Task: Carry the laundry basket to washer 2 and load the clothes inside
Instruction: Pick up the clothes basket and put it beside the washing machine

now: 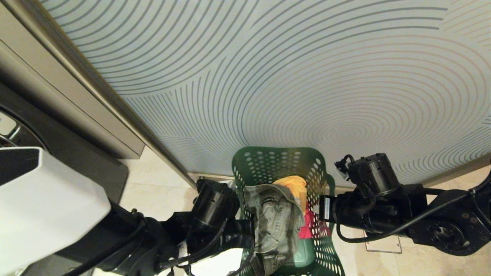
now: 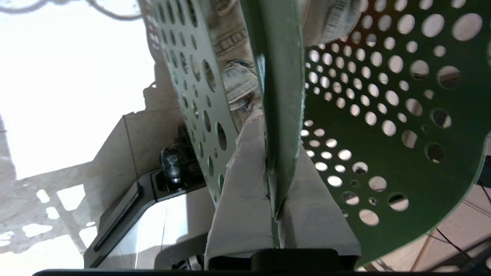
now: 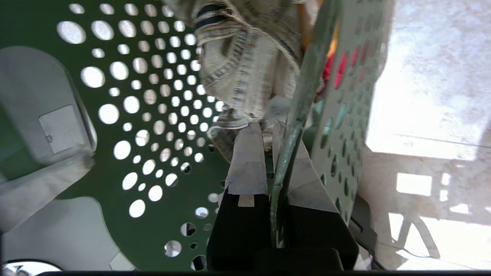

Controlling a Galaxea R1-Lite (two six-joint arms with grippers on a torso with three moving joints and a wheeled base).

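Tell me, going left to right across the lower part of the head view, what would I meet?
White robot casing → left gripper → grey-green denim trousers → red-pink cloth piece → perforated dark green plastic laundry basket wall → right gripper → black right arm.

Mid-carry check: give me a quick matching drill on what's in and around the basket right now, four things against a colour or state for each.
Things:
1. laundry basket
2. trousers
3. left gripper
4. cloth at the basket's far end

Colour or state:
A. yellow
B. shut on the basket's rim
C. dark green with round holes
D. grey-green denim, lying inside the basket on the robot's left

Pairs: 1-C, 2-D, 3-B, 4-A

The right gripper also clamps the rim, on the opposite side.
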